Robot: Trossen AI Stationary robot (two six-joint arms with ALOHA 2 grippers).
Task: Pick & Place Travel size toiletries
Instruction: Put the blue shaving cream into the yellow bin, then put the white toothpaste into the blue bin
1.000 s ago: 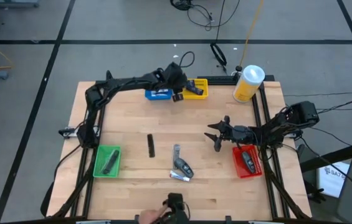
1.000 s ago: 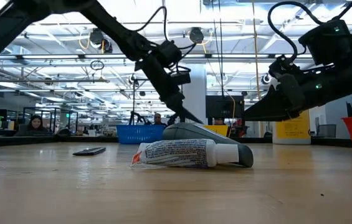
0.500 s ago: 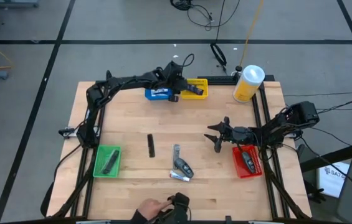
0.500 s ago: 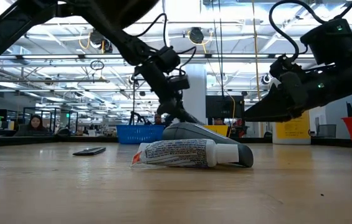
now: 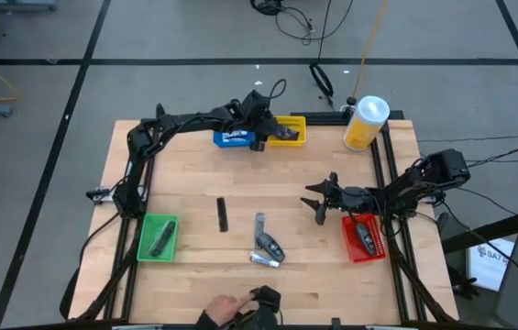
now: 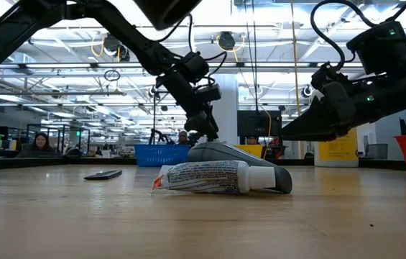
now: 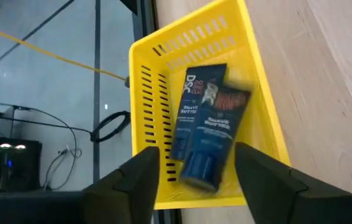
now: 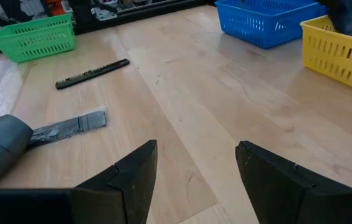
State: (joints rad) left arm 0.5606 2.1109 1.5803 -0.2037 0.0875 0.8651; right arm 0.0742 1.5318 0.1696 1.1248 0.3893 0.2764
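Two dark blue tubes (image 7: 191,112) (image 7: 219,134) lie in the yellow bin (image 7: 151,81) at the table's far edge. My left gripper (image 7: 197,180) hangs open just above them, holding nothing. On the bare wood near the middle lie a white tube (image 6: 206,177), a grey comb (image 5: 259,223), a dark grey piece (image 5: 269,245) and a black comb (image 5: 222,214). My right gripper (image 5: 319,203) stands open over the table left of the red bin (image 5: 363,236), nothing between its fingers.
A blue bin (image 5: 233,138) stands beside the yellow one. A green bin (image 5: 158,236) at the near left holds a dark item. A tall yellow canister (image 5: 365,123) stands at the far right corner. A person's hand (image 5: 226,310) reaches in at the near edge.
My left gripper has rolled at the wrist while staying over the yellow bin. The long dark piece that slanted down from its fingers in the low view is gone from them; it has let go. The person's hand at the near edge has shifted.
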